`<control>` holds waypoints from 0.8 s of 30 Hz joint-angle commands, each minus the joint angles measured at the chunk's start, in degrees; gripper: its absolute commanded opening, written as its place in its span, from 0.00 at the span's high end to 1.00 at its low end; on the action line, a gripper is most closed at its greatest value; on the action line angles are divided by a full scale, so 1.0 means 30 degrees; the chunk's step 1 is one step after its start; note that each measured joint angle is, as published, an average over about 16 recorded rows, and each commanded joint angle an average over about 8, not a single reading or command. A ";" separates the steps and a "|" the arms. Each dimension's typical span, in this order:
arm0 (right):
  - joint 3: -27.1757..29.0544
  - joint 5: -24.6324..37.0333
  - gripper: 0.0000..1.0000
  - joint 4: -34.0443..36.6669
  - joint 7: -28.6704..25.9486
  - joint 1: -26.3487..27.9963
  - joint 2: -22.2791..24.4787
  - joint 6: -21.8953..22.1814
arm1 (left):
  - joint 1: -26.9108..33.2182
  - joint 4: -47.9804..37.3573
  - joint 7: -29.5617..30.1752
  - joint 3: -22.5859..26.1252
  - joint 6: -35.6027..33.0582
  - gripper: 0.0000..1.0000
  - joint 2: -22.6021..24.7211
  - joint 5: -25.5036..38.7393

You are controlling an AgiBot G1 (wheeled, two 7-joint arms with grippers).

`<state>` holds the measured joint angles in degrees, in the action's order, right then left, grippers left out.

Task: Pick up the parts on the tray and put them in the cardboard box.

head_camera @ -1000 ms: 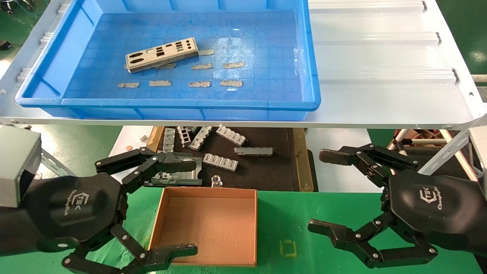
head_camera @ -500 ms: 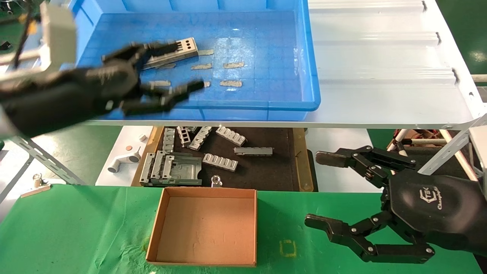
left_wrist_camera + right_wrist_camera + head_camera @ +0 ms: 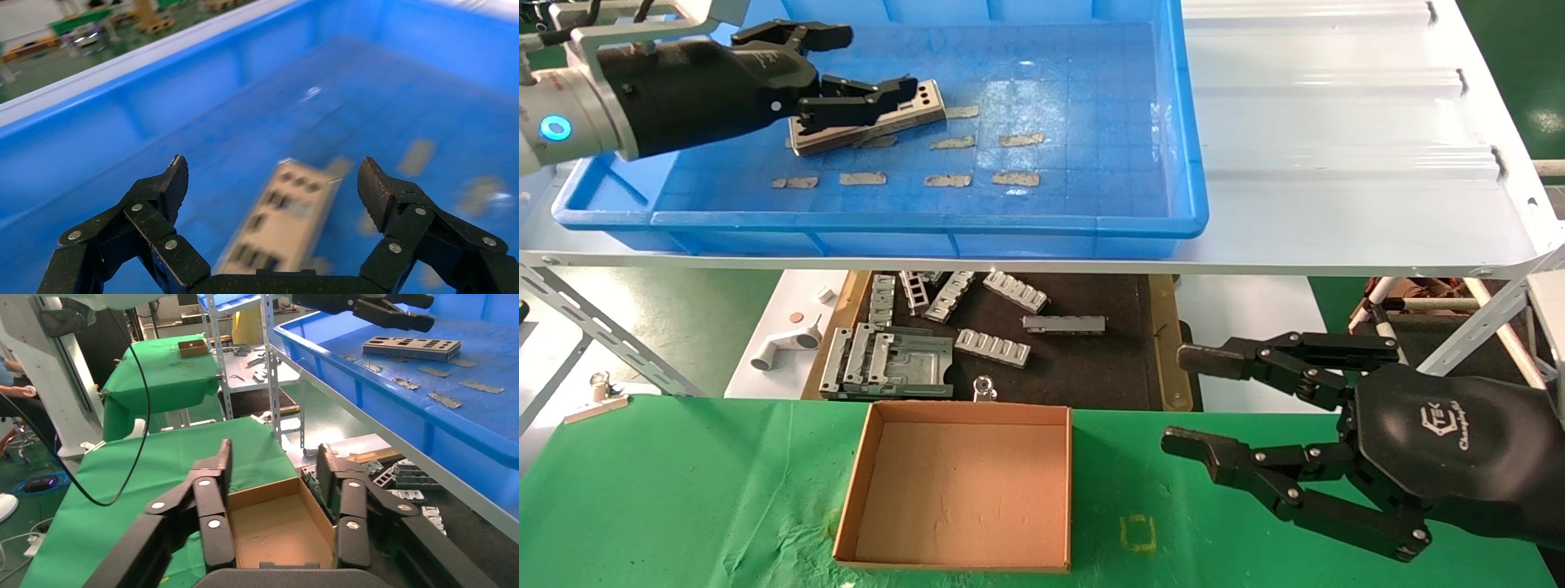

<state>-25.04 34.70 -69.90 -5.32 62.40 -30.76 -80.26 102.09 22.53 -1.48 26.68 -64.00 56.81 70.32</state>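
Note:
A stack of silver cut-out plates point(image 3: 925, 100) lies flat on the floor of the blue tray point(image 3: 928, 220), left of its middle. My left gripper point(image 3: 876, 59) hovers open just over the stack, one finger on each side, holding nothing. In the left wrist view the stack point(image 3: 275, 226) lies lengthwise between the spread fingers of the left gripper point(image 3: 273, 174). The cardboard box point(image 3: 960, 490) sits empty on the green cloth below the shelf. My right gripper point(image 3: 1181, 400) is open and empty to the right of the box. In the right wrist view it point(image 3: 275, 450) frames the box point(image 3: 269, 520).
Several grey tape strips point(image 3: 948, 180) lie on the tray floor. Behind the box, a dark mat point(image 3: 1091, 359) holds grey ribbed brackets point(image 3: 993, 347). The white shelf point(image 3: 1336, 163) extends right of the tray. The green cloth point(image 3: 682, 490) covers the table.
My left arm rose from beside the box up into the tray and now sits over the stack. My right gripper's fingers have closed somewhat and shifted slightly left.

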 commanded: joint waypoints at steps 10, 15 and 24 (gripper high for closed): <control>0.0000 0.0000 1.00 0.0000 0.0000 0.0000 0.0000 0.0000 | 0.2125 -0.3609 -0.1611 0.0852 -0.0764 0.00 0.0760 0.1374; 0.0000 0.0000 1.00 0.0000 0.0000 0.0000 0.0000 0.0000 | 0.2516 -0.4571 -0.2198 0.0951 -0.0853 0.02 0.0925 0.1531; 0.0000 0.0000 1.00 0.0000 0.0000 0.0000 0.0000 0.0000 | 0.2950 -0.5758 -0.2983 0.0926 -0.0775 0.91 0.1196 0.1524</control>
<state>-25.04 34.70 -69.90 -5.32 62.40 -30.76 -80.26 110.89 5.32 -10.27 29.43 -66.25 60.37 74.86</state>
